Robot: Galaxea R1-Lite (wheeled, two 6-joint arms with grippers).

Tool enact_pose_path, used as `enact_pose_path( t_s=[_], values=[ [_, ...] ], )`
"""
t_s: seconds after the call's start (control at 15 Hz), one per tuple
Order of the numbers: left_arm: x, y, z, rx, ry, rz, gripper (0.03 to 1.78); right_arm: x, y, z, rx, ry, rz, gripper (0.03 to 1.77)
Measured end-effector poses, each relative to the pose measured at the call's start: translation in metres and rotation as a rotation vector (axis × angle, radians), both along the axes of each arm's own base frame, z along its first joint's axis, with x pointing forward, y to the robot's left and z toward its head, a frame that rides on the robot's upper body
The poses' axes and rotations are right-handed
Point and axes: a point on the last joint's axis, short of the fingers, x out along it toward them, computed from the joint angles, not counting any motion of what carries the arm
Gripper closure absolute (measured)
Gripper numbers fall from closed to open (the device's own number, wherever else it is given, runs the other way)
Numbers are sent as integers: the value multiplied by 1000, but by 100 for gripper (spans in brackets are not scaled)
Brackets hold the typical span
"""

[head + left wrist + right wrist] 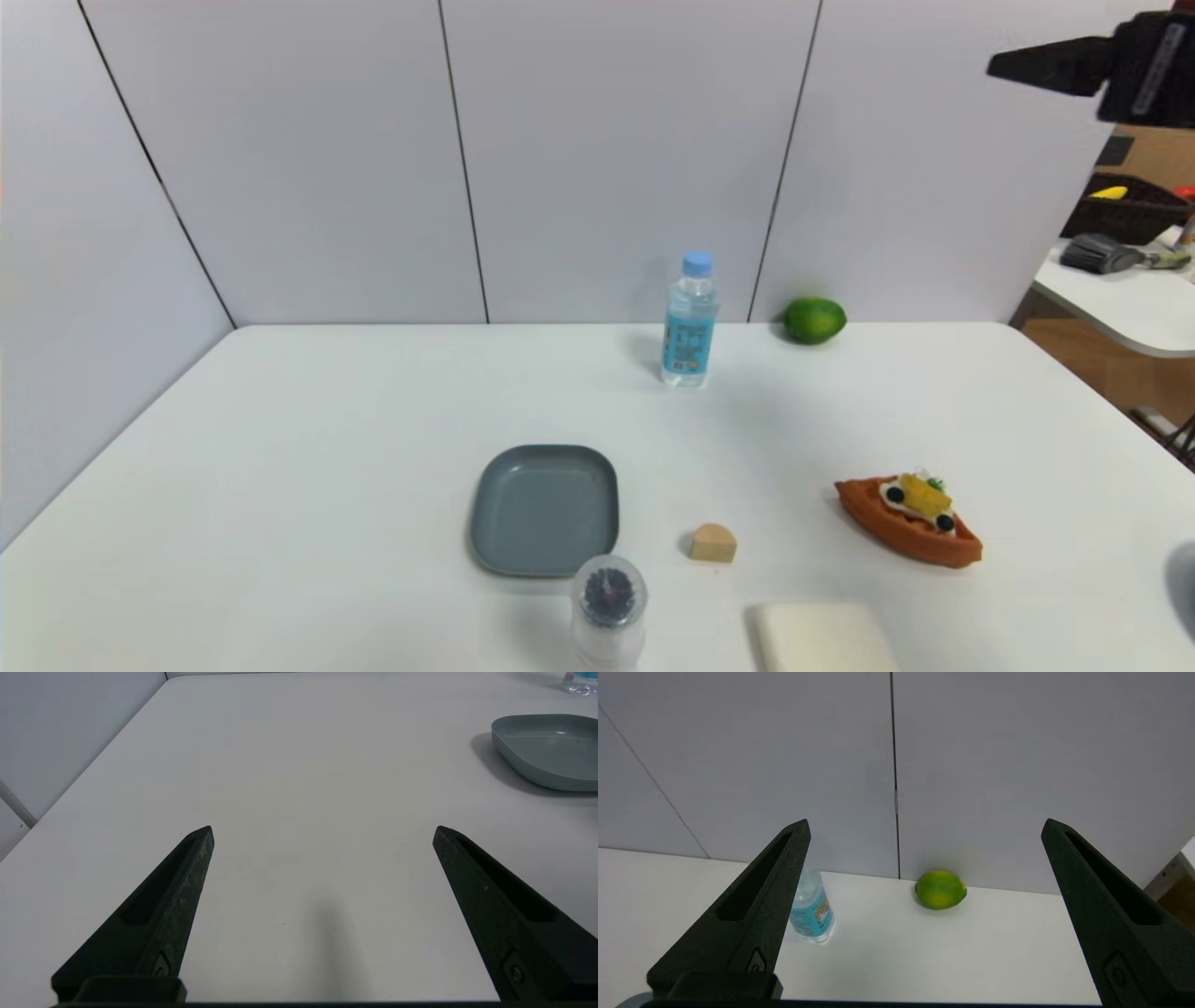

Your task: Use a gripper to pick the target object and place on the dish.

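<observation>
The green lime [814, 319] lies at the table's back edge against the wall, right of centre. It also shows in the right wrist view, where the lime [941, 890] sits well ahead of the fingers. My right gripper [924, 823] is open and empty. In the head view the right gripper [1004, 65] hangs high at the upper right, far above the table. The slate-grey square dish [544, 509] rests empty at front centre. My left gripper [322, 830] is open over bare table, with the dish [546, 749] off to one side; it is out of the head view.
A water bottle [690, 322] stands left of the lime. A tan wedge block [713, 543], an orange boat-shaped toy dish [907, 521], a clear shaker [609, 607] and a white block [822, 639] sit near the front. A side table [1120, 299] stands at the right.
</observation>
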Motion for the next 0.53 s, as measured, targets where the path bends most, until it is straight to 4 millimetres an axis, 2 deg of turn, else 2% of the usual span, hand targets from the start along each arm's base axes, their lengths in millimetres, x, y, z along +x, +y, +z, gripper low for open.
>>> enact_pose_path(
  t_s=[0.27,0.53],
  values=[
    [0,0,0,0,0,0,12,75,10,-42,-29,218,0,9],
    [0,0,0,0,0,0,12,124,11,-83,-43,349,-21,9]
  ],
)
